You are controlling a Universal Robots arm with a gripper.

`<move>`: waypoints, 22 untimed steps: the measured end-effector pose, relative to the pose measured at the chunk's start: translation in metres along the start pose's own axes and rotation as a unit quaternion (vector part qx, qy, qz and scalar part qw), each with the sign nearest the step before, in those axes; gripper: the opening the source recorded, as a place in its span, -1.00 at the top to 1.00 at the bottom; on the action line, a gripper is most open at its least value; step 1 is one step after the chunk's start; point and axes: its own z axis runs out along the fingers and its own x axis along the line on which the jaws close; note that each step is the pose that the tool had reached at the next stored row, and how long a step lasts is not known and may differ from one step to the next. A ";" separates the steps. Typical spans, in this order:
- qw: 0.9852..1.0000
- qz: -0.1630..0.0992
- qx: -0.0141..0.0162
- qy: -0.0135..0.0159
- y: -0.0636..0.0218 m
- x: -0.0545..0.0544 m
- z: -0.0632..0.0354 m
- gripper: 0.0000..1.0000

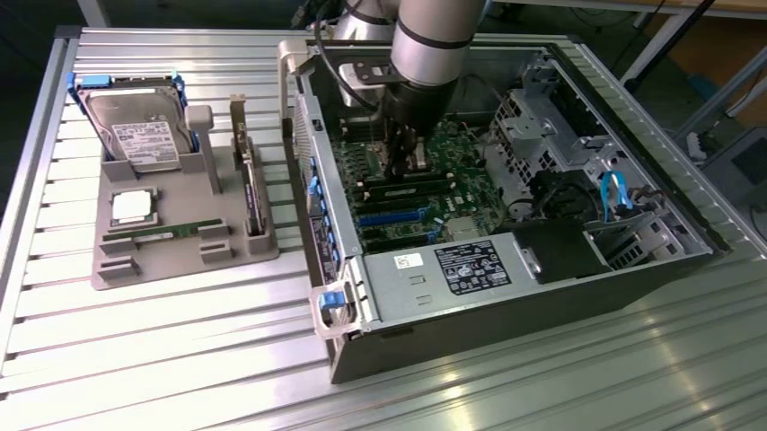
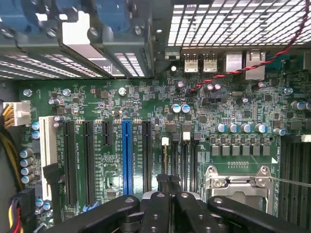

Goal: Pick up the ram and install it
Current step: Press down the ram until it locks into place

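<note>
You see the arm reaching down into the open computer case, its gripper shut just above the motherboard. Near the table's far corner, a grey tray carries a hard drive, 1 processor and a ram stick.

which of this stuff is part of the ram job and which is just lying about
For the job: hand, shut, over the motherboard; green ram stick on the grey tray.
Lying about: hard drive, processor chip, expansion card, power supply.
</note>
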 end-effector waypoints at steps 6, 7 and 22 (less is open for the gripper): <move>1.000 0.000 -0.001 0.000 -0.0004 0.000 -0.0138 0.80; 1.000 0.000 -0.001 0.000 -0.0005 0.000 -0.0170 0.80; 1.000 0.000 -0.001 0.000 -0.0013 0.001 -0.0532 0.80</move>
